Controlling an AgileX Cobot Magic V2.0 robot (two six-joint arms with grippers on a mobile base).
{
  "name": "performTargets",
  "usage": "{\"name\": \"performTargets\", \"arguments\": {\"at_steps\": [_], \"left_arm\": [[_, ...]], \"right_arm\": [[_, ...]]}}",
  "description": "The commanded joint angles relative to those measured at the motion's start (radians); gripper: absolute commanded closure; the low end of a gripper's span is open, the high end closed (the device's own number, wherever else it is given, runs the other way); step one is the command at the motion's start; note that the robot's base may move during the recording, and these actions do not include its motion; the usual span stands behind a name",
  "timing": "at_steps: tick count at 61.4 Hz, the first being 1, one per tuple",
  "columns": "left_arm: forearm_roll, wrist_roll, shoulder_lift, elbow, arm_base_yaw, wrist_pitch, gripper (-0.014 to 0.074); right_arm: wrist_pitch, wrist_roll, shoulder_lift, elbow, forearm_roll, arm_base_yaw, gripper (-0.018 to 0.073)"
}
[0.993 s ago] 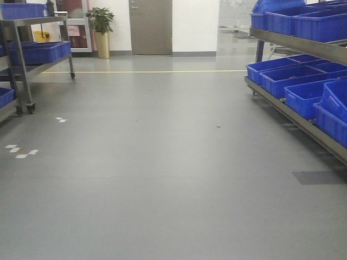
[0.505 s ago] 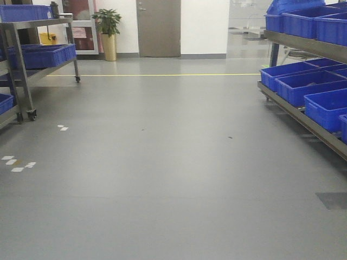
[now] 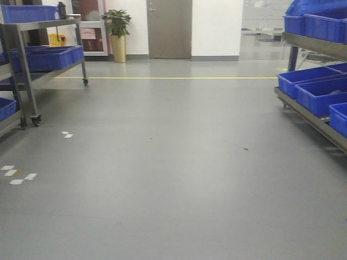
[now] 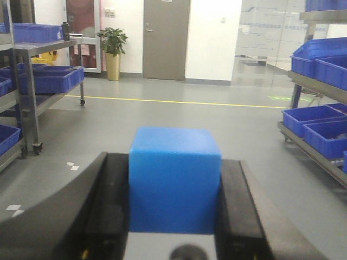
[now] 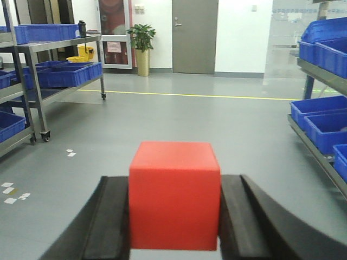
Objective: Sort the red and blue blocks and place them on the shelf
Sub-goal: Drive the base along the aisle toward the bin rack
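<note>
The left gripper (image 4: 173, 162) clamps the blue block (image 4: 174, 181), the right gripper (image 5: 173, 181) clamps the red block (image 5: 174, 197), both cubes square-on and upright.

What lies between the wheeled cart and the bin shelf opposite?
Between cart and shelf, the front view shows grey floor with a yellow line, white tape marks and a dark speck.

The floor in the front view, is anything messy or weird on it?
Only little things: a few white scraps lie scattered on the grey floor at the picture's left, near the wheeled rack, and one small dark speck sits further right. Nothing looks spilled or broken.
</note>
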Motion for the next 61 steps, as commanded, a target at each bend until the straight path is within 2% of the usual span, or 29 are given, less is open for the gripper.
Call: {"name": "performTargets", "arguments": {"at_steps": [1, 61], "left_arm": [[-0.002, 0.0, 0.004, -0.031, 0.0, -0.092, 0.0475], [-0.002, 0.0, 0.004, -0.031, 0.0, -0.092, 0.0475]], "right_arm": [[-0.09, -0.011, 0.009, -0.032, -0.006, -0.006, 0.0503], [-0.09, -0.011, 0.009, -0.032, -0.006, -0.006, 0.0503]]}}
